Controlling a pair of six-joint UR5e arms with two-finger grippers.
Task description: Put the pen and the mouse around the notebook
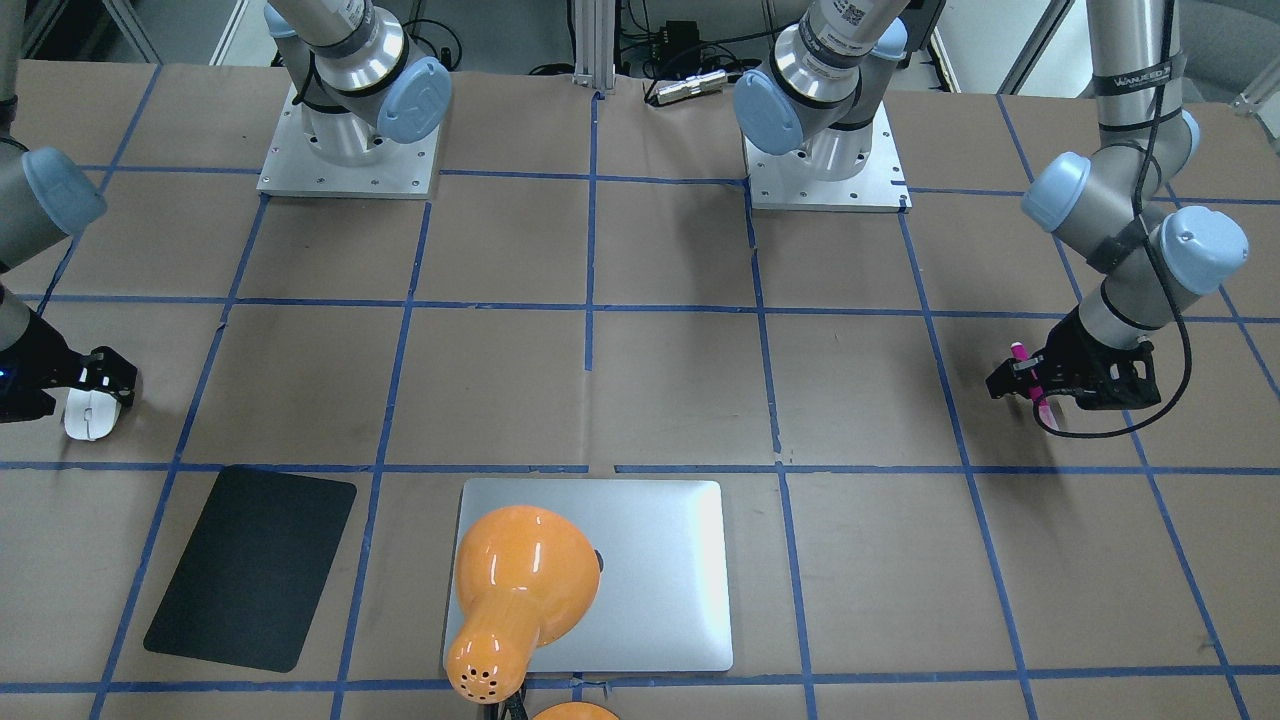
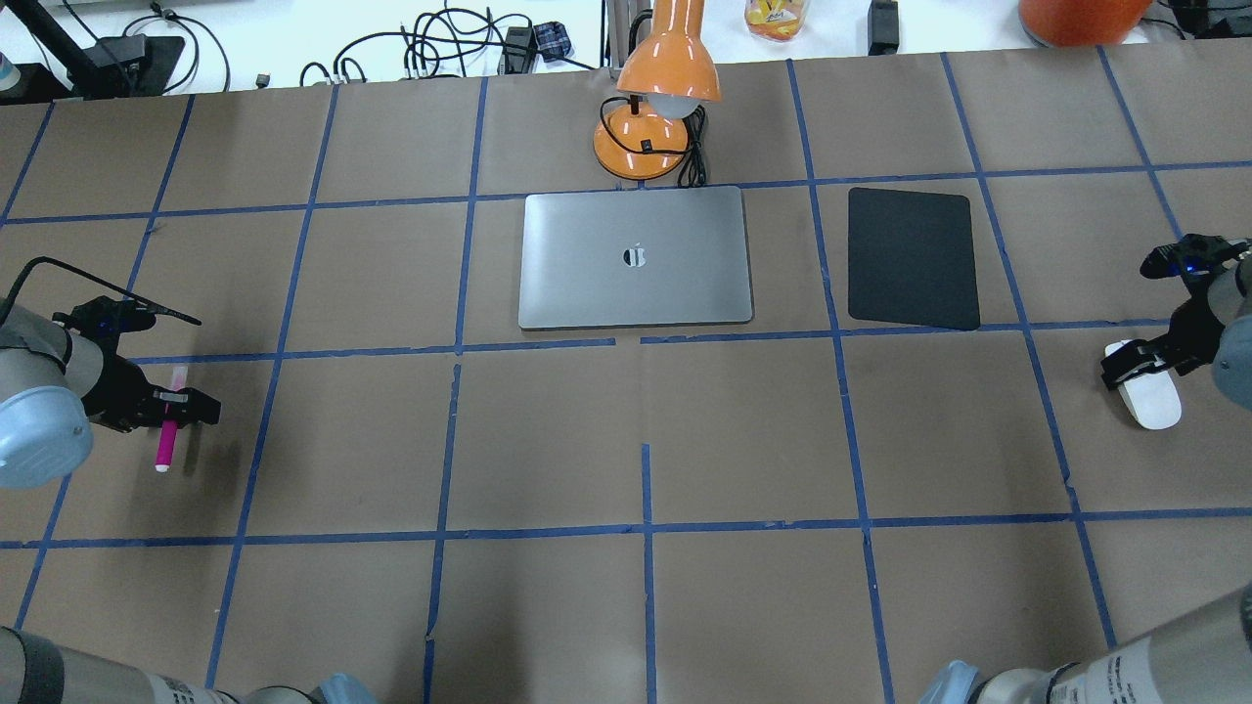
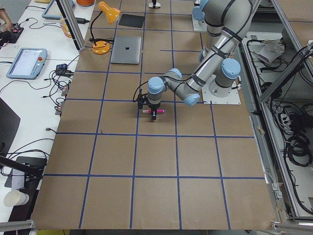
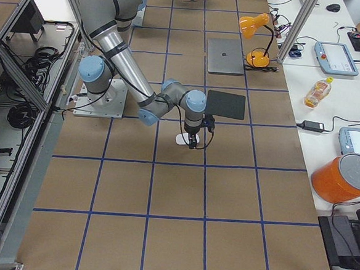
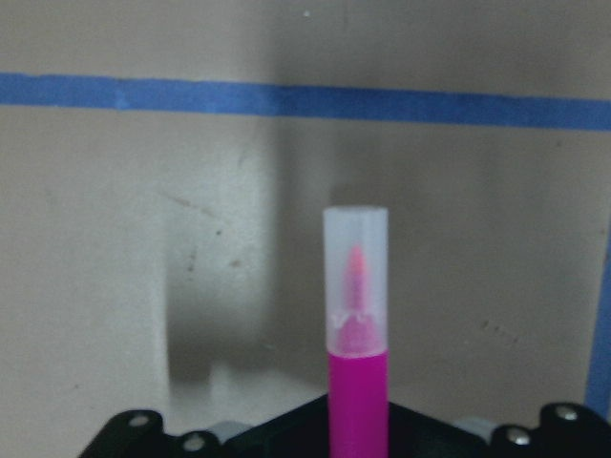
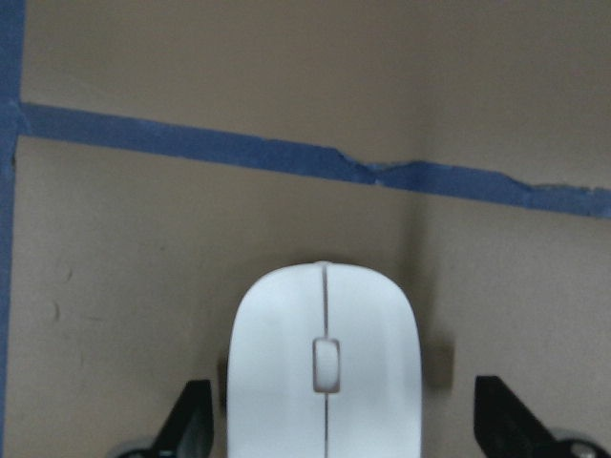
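Note:
The silver-grey notebook (image 2: 636,293) lies closed at the table's far middle; the lamp head hides part of the notebook (image 1: 660,570) in the front-facing view. At the far left, my left gripper (image 2: 174,407) is shut on the magenta pen (image 2: 167,438), whose pale cap (image 5: 355,277) points ahead of the wrist camera. At the far right, the white mouse (image 2: 1150,398) rests on the paper. My right gripper (image 2: 1135,364) is open, a finger (image 6: 196,425) on either side of the mouse (image 6: 325,363), with a gap showing on one side.
A thin black mat (image 2: 913,257) lies just right of the notebook. An orange desk lamp (image 2: 653,108) stands behind the notebook, its head leaning over the table. Blue tape lines grid the brown paper. Both arm bases (image 1: 345,160) sit at the near edge.

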